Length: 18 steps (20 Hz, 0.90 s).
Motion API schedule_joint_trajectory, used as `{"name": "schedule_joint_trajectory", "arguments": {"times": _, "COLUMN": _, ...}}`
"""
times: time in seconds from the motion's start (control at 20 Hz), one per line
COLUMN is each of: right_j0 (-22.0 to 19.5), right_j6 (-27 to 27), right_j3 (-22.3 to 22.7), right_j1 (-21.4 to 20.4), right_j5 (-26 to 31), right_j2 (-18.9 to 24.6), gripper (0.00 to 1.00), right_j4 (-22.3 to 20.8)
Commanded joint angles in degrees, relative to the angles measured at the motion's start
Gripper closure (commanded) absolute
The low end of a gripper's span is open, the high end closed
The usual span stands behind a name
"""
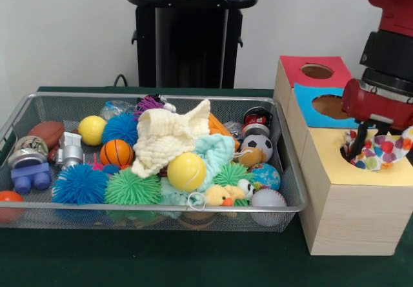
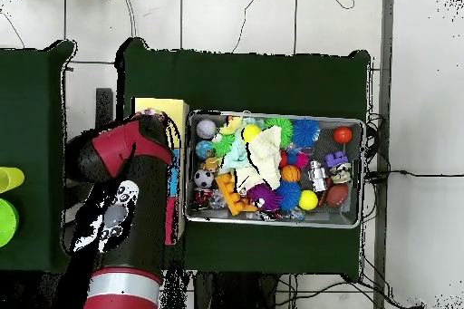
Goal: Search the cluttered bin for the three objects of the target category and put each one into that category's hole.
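Observation:
My gripper (image 1: 362, 146) hangs over the round hole in the yellow-topped wooden box (image 1: 335, 171), right of the bin, and is shut on a white cloth with coloured polka dots (image 1: 382, 151). The cloth bunches up out of the hole, its lower part hidden inside. In the wire bin (image 1: 19, 116) a cream waffle cloth (image 1: 169, 135) lies on top of the pile, and a mint-green cloth (image 1: 216, 151) lies partly under it. From overhead, the red and black arm (image 2: 127, 156) covers the gripper; the cream cloth (image 2: 265, 156) shows in the bin (image 2: 272, 117).
Behind the yellow box stand a blue-topped box (image 1: 306, 100) and a red-topped box (image 1: 293, 68), each with a hole. The bin also holds a yellow ball (image 1: 186, 171), a basketball (image 1: 116, 152), spiky balls (image 1: 132, 188), a soccer ball (image 1: 257, 146) and toy vehicles. Green cups (image 2: 7, 206) sit far left overhead.

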Motion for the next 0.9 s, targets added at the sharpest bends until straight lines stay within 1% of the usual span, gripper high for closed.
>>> {"name": "schedule_joint_trajectory", "arguments": {"times": 0.05, "right_j0": -0.36, "right_j6": 6.31, "right_j3": 2.07, "right_j1": 6.45, "right_j5": -5.93, "right_j2": -0.69, "gripper": 1.00, "right_j4": -4.08}}
{"name": "schedule_joint_trajectory", "arguments": {"times": 0.25, "right_j0": -0.61, "right_j6": 4.79, "right_j3": 1.79, "right_j1": 6.54, "right_j5": -7.48, "right_j2": -0.99, "gripper": 1.00, "right_j4": -3.96}}
{"name": "schedule_joint_trajectory", "arguments": {"times": 0.5, "right_j0": -1.86, "right_j6": 2.56, "right_j3": 1.54, "right_j1": 6.46, "right_j5": -7.71, "right_j2": -0.85, "gripper": 1.00, "right_j4": -3.91}}
{"name": "schedule_joint_trajectory", "arguments": {"times": 0.75, "right_j0": -2.83, "right_j6": 2.21, "right_j3": 1.03, "right_j1": 7.74, "right_j5": -7.84, "right_j2": -0.31, "gripper": 1.00, "right_j4": -3.43}}
{"name": "schedule_joint_trajectory", "arguments": {"times": 0.9, "right_j0": -3.15, "right_j6": 2.89, "right_j3": 0.11, "right_j1": 8.77, "right_j5": -5.89, "right_j2": 0.25, "gripper": 1.00, "right_j4": -2.09}}
